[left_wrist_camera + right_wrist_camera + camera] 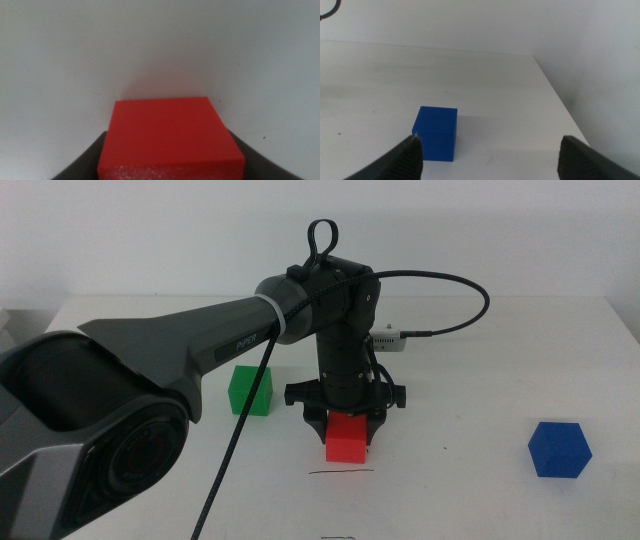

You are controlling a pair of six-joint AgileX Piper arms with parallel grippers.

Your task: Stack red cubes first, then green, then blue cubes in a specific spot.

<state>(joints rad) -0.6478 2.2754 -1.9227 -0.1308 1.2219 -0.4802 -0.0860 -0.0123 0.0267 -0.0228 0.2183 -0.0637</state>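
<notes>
The red cube [348,438] sits between the jaws of my left gripper [346,426], which is shut on it, low over the table just behind the black pen stroke [340,473]. In the left wrist view the red cube [170,137] fills the space between the dark jaws of the left gripper [172,162]. The green cube [250,390] rests on the table left of that gripper. The blue cube [560,448] lies at the right. In the right wrist view my right gripper [490,155] is open, with the blue cube [436,133] on the table ahead of it.
A small grey camera [388,338] with a black cable is mounted on the left gripper. The left arm's bulk covers the table's left front. The table's right edge [560,100] runs well clear of the blue cube.
</notes>
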